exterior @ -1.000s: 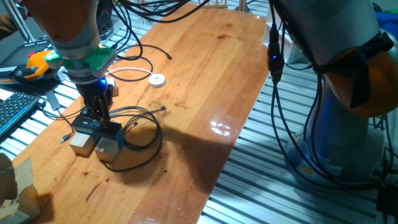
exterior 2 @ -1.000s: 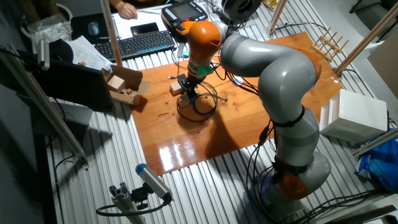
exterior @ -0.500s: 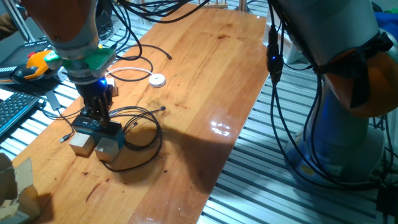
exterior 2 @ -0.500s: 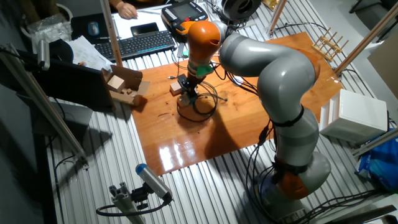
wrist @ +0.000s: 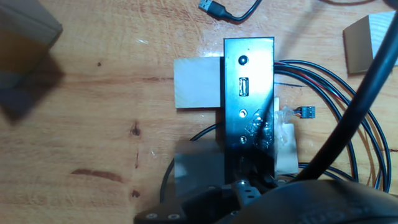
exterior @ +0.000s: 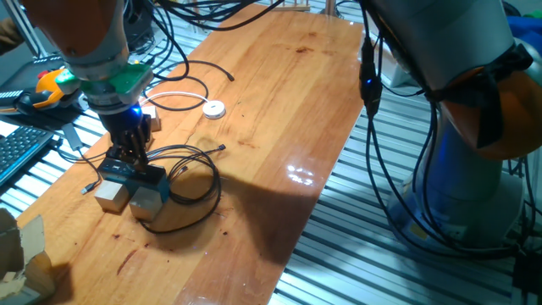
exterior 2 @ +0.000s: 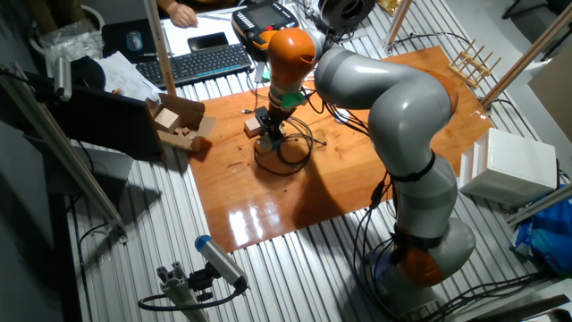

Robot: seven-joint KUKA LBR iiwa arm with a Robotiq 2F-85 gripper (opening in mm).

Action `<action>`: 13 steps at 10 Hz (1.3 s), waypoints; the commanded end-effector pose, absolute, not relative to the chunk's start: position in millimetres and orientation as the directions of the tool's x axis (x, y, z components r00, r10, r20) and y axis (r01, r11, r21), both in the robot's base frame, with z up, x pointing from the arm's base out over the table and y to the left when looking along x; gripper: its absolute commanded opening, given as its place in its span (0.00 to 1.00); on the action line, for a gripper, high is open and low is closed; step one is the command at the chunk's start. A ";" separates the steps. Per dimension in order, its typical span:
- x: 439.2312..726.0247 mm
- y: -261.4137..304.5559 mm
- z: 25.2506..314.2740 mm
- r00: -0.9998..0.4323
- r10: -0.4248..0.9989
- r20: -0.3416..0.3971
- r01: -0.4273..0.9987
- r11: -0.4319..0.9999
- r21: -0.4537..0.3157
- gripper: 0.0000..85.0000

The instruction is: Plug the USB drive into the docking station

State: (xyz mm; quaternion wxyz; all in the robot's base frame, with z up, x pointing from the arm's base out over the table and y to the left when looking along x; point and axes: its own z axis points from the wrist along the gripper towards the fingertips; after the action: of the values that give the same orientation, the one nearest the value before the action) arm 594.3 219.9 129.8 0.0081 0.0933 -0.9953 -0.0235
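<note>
The docking station (exterior: 135, 174), a flat black box with thin cables, stands against two pale wooden cubes (exterior: 110, 197) at the table's left. In the hand view the docking station (wrist: 249, 68) runs lengthways with an empty USB port (wrist: 243, 87) near its middle. My gripper (exterior: 133, 159) stands upright right over the box, its fingers close together and touching its top. In the hand view the gripper (wrist: 249, 182) fills the bottom edge over the box's near end. A small dark piece between the fingers looks like the USB drive; it is mostly hidden.
Black cables (exterior: 199, 182) loop to the right of the box. A white round puck (exterior: 214, 108) with a cord lies behind. A loose USB plug (wrist: 214, 7) and a wooden block (wrist: 367, 43) lie nearby. A keyboard (exterior: 21, 148) and a cardboard box (exterior: 21, 254) are at the left.
The arm above the hand has leaned slightly to the left. The fingertips stay at the same spot on the docking station.
</note>
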 end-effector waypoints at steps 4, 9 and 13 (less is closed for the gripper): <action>594.8 219.6 128.7 -0.981 -0.188 0.039 -0.186 0.981 0.049 0.00; 594.1 220.9 128.9 -0.981 -0.189 0.044 -0.186 0.981 0.054 0.00; 593.5 220.5 127.5 -0.980 -0.193 0.044 -0.191 0.980 0.052 0.00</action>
State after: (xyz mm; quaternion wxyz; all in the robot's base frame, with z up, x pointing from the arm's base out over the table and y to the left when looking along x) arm 593.4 220.5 127.4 0.0245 0.0972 -0.9947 -0.0239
